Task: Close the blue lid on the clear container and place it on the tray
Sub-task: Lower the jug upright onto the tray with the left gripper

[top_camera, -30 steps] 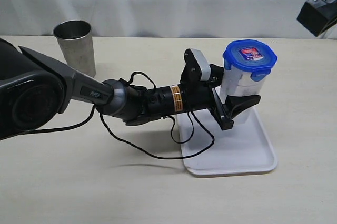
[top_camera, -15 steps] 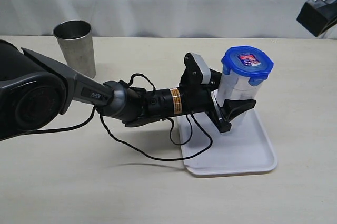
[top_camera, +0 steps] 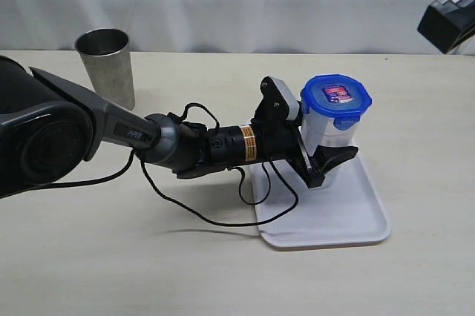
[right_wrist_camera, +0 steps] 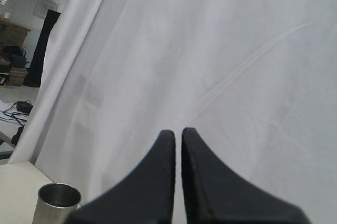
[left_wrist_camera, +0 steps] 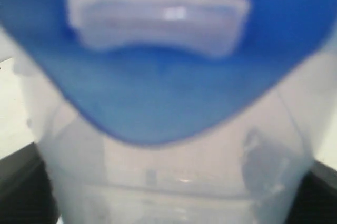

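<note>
Over the tray (top_camera: 349,216), my left jaws flank the clear container (top_camera: 329,134); I cannot tell if they grip. Right jaws closed, shown only by the wrist view.

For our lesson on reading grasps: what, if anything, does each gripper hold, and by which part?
The left gripper brackets the clear container low on its body; whether it grips cannot be told. The right gripper is shut, holding nothing.

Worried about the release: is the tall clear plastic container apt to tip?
Probably: the tall clear plastic container is narrow, with its blue lid up top. Likely light, since it looks empty. Smooth walls may slip.
</note>
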